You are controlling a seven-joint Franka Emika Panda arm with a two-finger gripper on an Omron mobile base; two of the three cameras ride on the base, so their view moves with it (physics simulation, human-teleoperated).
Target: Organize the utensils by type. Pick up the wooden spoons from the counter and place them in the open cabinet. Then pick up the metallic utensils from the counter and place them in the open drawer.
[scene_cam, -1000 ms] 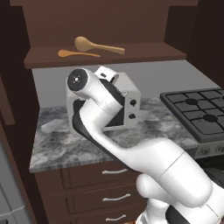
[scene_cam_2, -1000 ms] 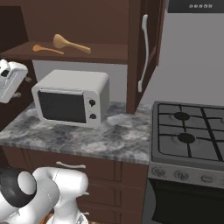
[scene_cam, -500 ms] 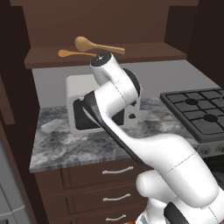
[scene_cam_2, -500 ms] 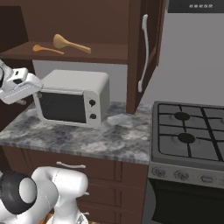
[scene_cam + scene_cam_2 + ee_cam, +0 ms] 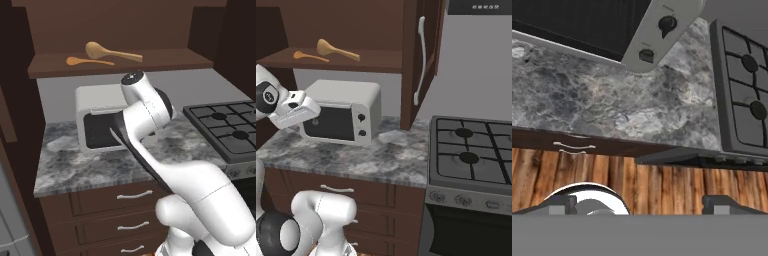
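Two orange-tan wooden spoons lying flat on open cabinet shelf, larger behind, slimmer in front. Gripper jaws wide apart, empty, above floor in front of grey-white marbled counter by microwave.
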